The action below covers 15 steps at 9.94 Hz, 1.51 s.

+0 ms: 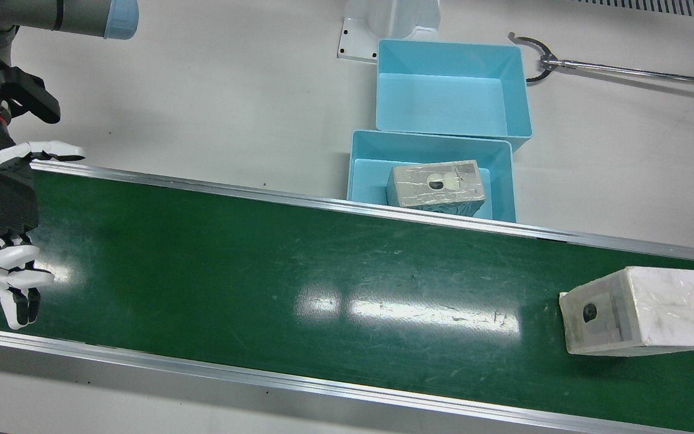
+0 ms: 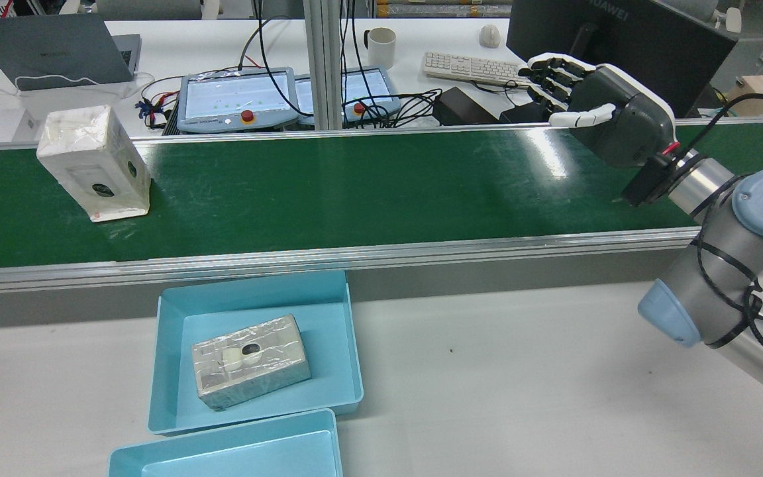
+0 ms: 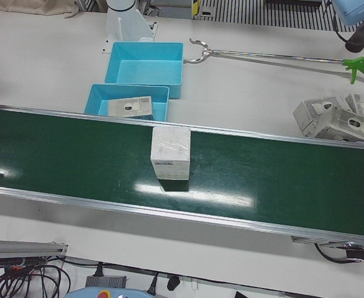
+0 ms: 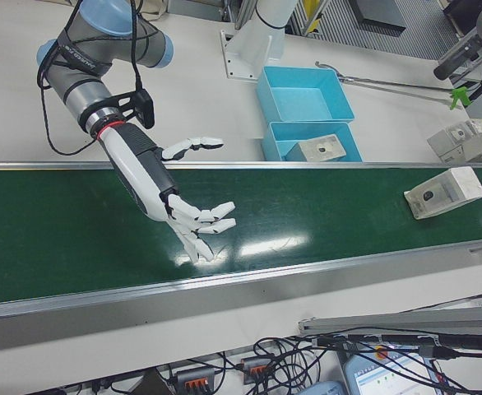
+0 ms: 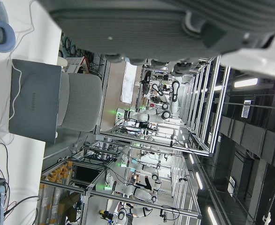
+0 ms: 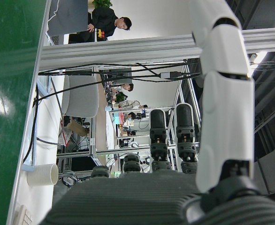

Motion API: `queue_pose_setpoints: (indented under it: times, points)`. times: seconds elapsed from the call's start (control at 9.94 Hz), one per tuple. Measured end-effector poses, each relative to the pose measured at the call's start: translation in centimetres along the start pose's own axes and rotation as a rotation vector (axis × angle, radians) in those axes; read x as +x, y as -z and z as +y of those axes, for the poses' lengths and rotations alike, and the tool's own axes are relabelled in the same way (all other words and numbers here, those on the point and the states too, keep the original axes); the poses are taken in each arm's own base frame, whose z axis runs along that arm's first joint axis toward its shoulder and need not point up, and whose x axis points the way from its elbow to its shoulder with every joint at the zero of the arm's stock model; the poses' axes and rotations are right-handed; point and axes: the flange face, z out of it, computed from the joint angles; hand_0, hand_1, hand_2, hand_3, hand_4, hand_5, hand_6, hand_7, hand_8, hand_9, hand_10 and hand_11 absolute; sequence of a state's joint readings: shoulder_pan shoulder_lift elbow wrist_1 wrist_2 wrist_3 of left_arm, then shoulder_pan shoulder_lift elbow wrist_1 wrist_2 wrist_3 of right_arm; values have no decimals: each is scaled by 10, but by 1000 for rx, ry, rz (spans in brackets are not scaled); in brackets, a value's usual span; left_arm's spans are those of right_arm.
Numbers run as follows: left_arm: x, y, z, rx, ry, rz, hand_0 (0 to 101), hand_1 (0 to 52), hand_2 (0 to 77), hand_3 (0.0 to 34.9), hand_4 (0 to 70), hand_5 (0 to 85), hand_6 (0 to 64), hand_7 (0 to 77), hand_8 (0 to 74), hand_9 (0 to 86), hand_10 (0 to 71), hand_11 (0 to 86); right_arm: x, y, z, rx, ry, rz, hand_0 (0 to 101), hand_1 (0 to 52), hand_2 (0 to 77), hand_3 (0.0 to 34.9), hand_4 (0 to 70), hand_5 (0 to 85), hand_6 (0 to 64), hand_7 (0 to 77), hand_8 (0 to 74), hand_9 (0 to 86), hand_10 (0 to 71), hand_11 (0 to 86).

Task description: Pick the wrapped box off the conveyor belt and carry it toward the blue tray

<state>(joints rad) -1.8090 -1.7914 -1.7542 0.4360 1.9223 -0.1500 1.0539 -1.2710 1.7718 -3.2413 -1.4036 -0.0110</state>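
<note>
Wrapped box (image 1: 639,312) sits on conveyor belt (image 1: 262,271), well apart from right hand (image 1: 0,223), fingers (image 1: 18,301) spread, empty.

Counted two blue trays (image 1: 452,60), one reacher tool (image 1: 594,66), and perhaps five wrapped boxes (image 1: 639,310), the side cluster blurring together.

Behind the belt we see a white desk (image 2: 176,40) with a laptop (image 2: 50,50), mug (image 2: 381,46), keyboard (image 2: 471,66) and dark monitor (image 2: 620,33); beyond stand aluminium frames (image 5: 175,140) under ceiling strip lights (image 5: 245,83).
</note>
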Motion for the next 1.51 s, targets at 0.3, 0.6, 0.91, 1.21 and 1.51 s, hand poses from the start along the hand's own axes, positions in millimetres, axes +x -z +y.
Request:
queue_pose_setpoints:
  times: [0.3, 0.6, 0.91, 1.21, 1.51]
  points:
    - [0, 0, 0, 0, 0, 0, 0, 0, 5, 0, 0, 11, 0, 0, 0, 0, 5, 0, 0, 0, 0, -1, -1, -1, 486, 153, 185, 96, 185, 322, 76, 273, 11, 82, 0, 16]
    - [0, 0, 0, 0, 0, 0, 0, 0, 5, 0, 0, 11, 0, 0, 0, 0, 5, 0, 1, 0, 0, -1, 0, -1, 486, 153, 180, 96, 185, 322, 82, 284, 16, 82, 0, 16]
    - [0, 0, 0, 0, 0, 0, 0, 0, 5, 0, 0, 11, 0, 0, 0, 0, 0, 0, 0, 0, 0, -1, 0, 0, 487, 164, 196, 95, 191, 322, 82, 284, 16, 82, 0, 16]
    - [0, 0, 0, 0, 0, 0, 0, 0, 5, 0, 0, 11, 0, 0, 0, 0, 5, 0, 0, 0, 0, -1, 0, 0, 493, 164, 196, 97, 185, 322, 82, 284, 16, 82, 0, 16]
    - [0, 0, 0, 0, 0, 0, 0, 0, 5, 0, 0, 11, 0, 0, 0, 0, 0, 0, 1, -1, 1, -3, 0, 2, 495, 164, 191, 96, 175, 322, 76, 267, 11, 82, 0, 16]
